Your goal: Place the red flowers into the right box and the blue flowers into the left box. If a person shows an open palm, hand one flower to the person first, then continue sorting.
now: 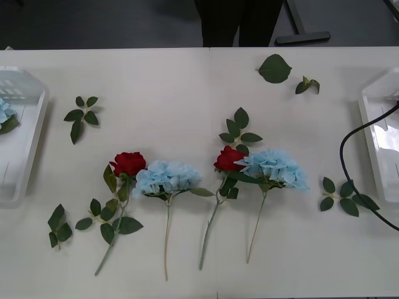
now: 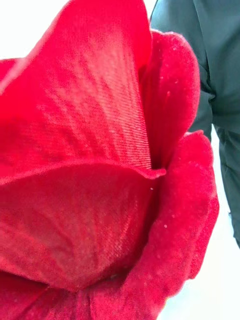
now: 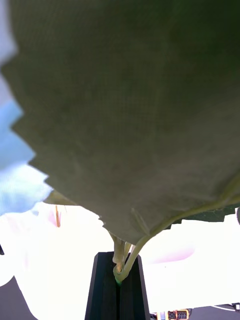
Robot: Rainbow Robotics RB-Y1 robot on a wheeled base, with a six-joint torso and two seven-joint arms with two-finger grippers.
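Observation:
Two red flowers point(image 1: 129, 163) point(image 1: 229, 159) and two blue flowers point(image 1: 167, 177) point(image 1: 274, 167) lie in a row at mid-table, stems toward me. The left box point(image 1: 38, 118) sits at the table's left edge with a blue flower point(image 1: 4, 112) inside. The right box point(image 1: 374, 137) sits at the right edge. In the left wrist view my left gripper point(image 3: 118, 290) is shut on a thin green stem point(image 3: 120, 260); its big leaf point(image 3: 130, 110) covers the lens, with pale blue bloom point(image 3: 15, 165) beside it. A red flower point(image 2: 100, 175) sits right against the right wrist camera and hides the fingers.
Loose green leaf sprigs point(image 1: 82, 115) point(image 1: 274, 68) point(image 1: 346, 199) point(image 1: 59, 225) lie scattered on the white table. A black cable point(image 1: 349, 140) loops over the table beside the right box. A person in dark clothing stands beyond the far edge.

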